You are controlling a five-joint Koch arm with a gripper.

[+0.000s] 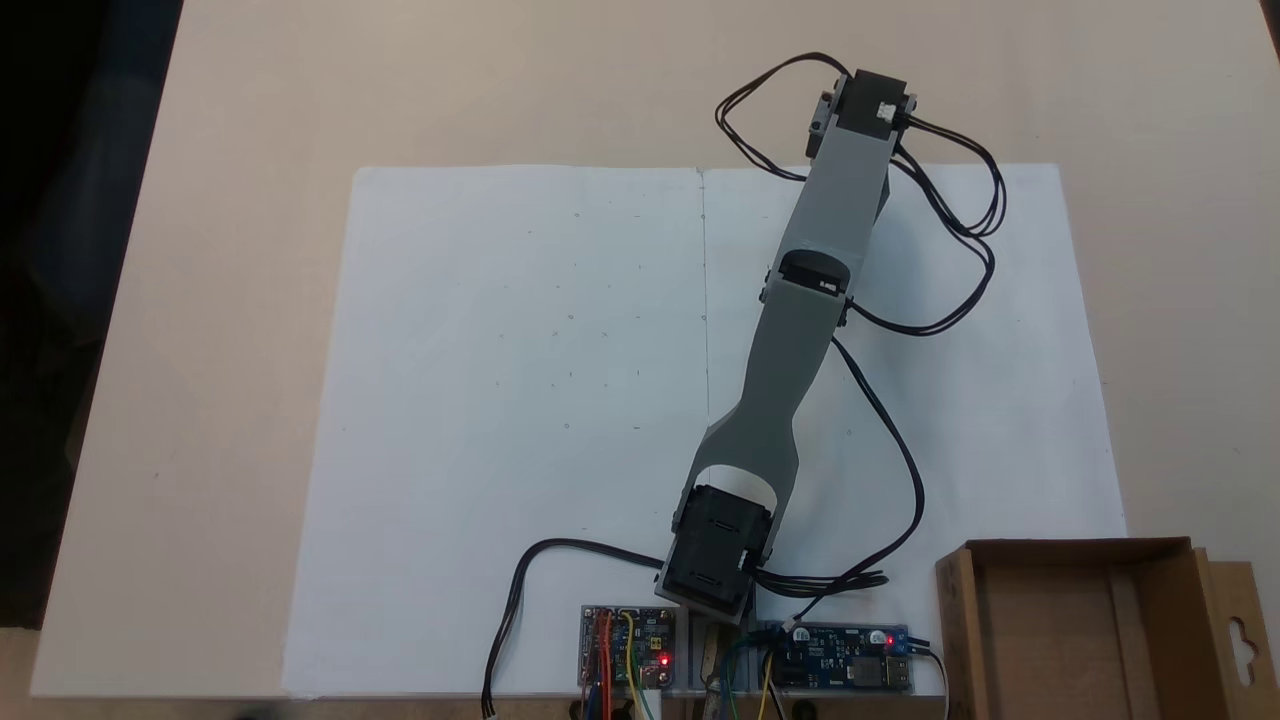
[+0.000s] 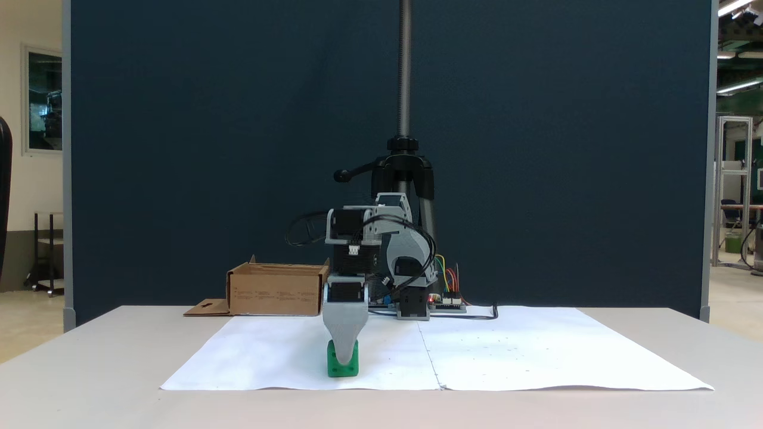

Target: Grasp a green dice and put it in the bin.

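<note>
Your claw points straight down onto the green dice, its grey finger in front of the cube; you cannot tell whether it grips. The dice sits on the white paper, near the front edge. The cardboard bin stands left of centre at the back of the tabletop.

The arm is matt grey plastic with glossy black motor blocks. Matt white paper sheets lie smooth on the satiny beige table. At 5 o'clock in the top-down fixed view, the bin is rough brown corrugated cardboard. The green dice looks like smooth, bright plastic.
</note>
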